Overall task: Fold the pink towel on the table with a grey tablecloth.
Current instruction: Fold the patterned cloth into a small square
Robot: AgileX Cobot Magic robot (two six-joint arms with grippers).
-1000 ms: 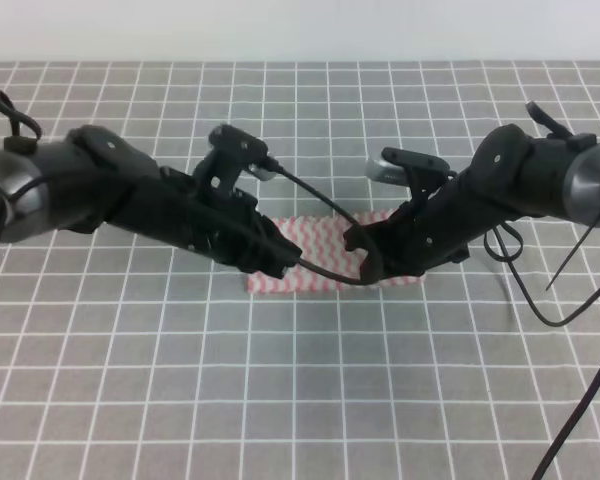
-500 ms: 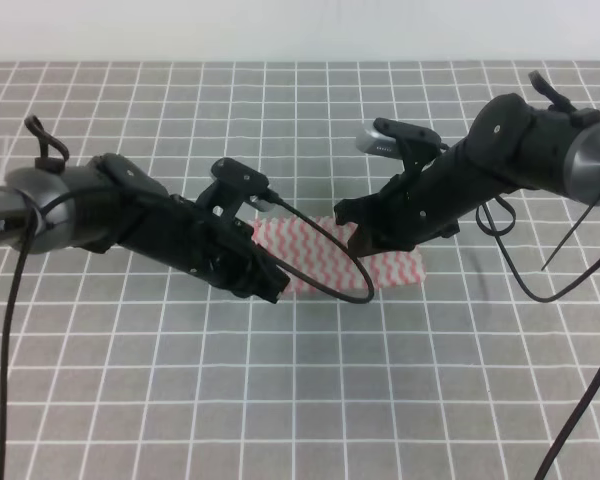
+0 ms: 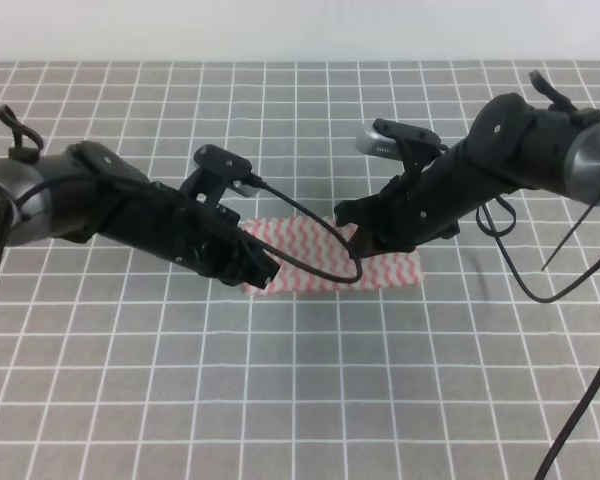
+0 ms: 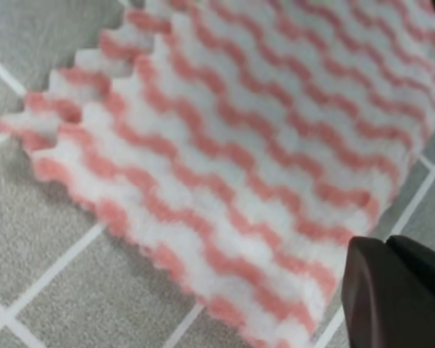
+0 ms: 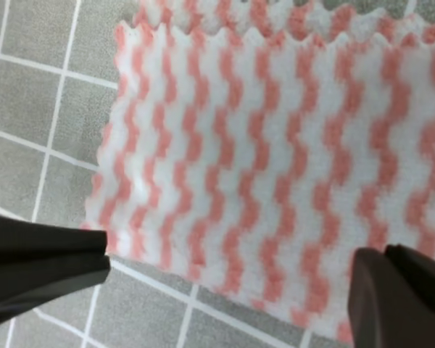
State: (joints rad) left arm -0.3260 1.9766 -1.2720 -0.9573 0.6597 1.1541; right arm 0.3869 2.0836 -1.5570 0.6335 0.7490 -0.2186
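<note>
Pink towel (image 3: 325, 262) lies flat on the table with a grey tablecloth (image 3: 300, 400), directly under both of my grippers, folded into a strip whose long axis runs from the left gripper across to the right one.

On the left gripper (image 3: 263, 272), I cannot tell whether the jaws are apart or together: in the high view the fingertips merge into the dark wrist, and the left wrist view catches only 1 dark finger (image 4: 399, 293) at the bottom right corner, just off the towel's near edge. That same view shows 2 layers of zigzag edge stacked at the towel's far left end.

The right gripper (image 3: 365, 232) stands spread wide. Its wrist view shows 2 dark fingers (image 5: 40, 264), 1 at each lower corner, with the towel's striped face filling the gap between them; I cannot tell if the tips touch cloth.

Both arms reach inward and slope down toward the middle. A black cable (image 3: 320, 225) loops from the left wrist across the towel, hiding part of it; the arms cover both of its ends.
</note>
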